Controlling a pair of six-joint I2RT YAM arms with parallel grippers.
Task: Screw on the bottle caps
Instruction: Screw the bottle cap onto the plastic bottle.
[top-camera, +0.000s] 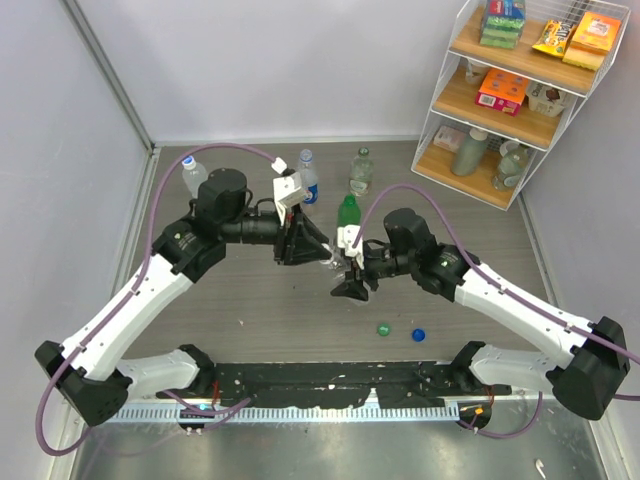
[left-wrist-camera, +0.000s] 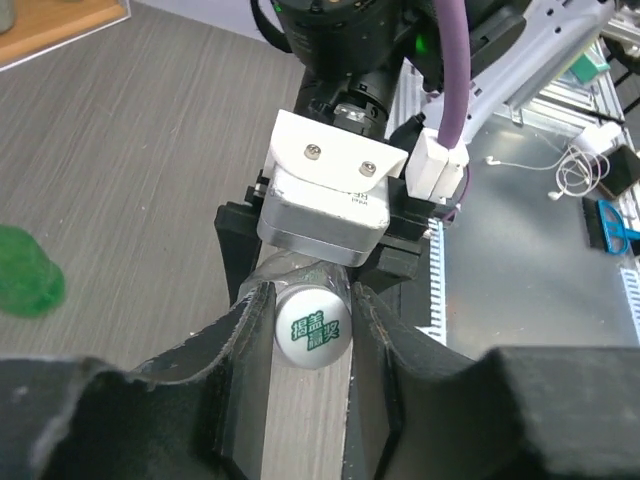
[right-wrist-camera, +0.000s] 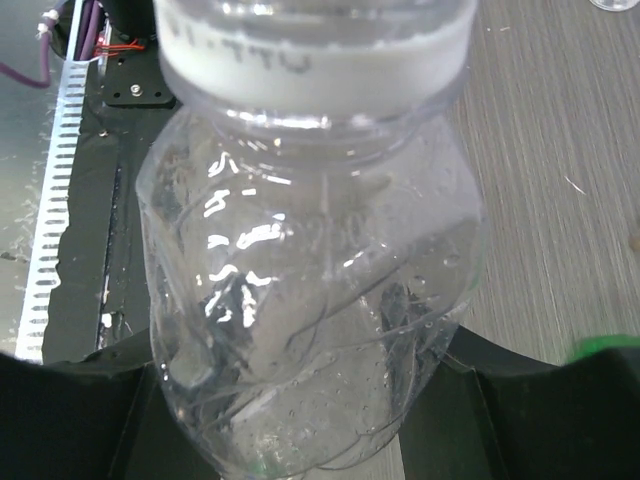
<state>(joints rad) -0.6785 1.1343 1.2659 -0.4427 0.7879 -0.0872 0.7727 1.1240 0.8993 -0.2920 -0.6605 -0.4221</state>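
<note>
My left gripper (left-wrist-camera: 310, 300) is shut on the white cap (left-wrist-camera: 311, 325), which has green print on top and sits at the mouth of the plain clear bottle (right-wrist-camera: 310, 300). That bottle is tilted cap end up above the table, with my right gripper (right-wrist-camera: 300, 410) shut around its body. From above, the two grippers meet mid-table, left (top-camera: 318, 252) and right (top-camera: 350, 275), with the clear bottle (top-camera: 335, 262) between them. The green bottle (top-camera: 348, 212) stands just behind them. The blue-labelled bottle (top-camera: 308, 178) stands farther back. A green cap (top-camera: 383, 328) and a blue cap (top-camera: 418, 335) lie on the table near the front.
A clear bottle with a dark cap (top-camera: 361, 170) stands at the back, and another small bottle (top-camera: 193, 172) at the back left. A white wire shelf rack (top-camera: 520, 90) with snacks fills the back right corner. The green bottle (left-wrist-camera: 25, 272) shows at the left in the left wrist view.
</note>
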